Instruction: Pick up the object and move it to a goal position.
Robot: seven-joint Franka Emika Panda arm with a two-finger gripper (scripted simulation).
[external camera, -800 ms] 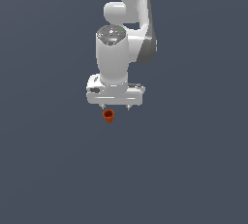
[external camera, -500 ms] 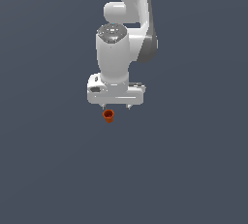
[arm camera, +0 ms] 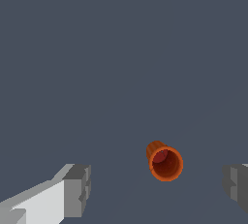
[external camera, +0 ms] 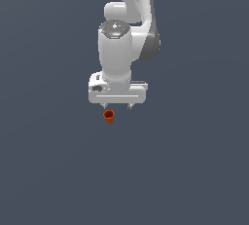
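Note:
The object is a tiny orange-red cup [external camera: 109, 117] with a wider rim, lying on the flat grey surface. In the wrist view the cup [arm camera: 164, 161] shows its open mouth and lies between the two fingers, apart from both. My white gripper [external camera: 117, 106] hangs just above it, pointing down, with the cup under its finger on the exterior view's left. The jaws are open and hold nothing. One grey fingertip [arm camera: 77, 190] and the other [arm camera: 236, 182] show wide apart in the wrist view.
A plain dark grey surface [external camera: 194, 170] fills both views. The white arm [external camera: 129, 5] rises above the gripper to the top of the exterior view.

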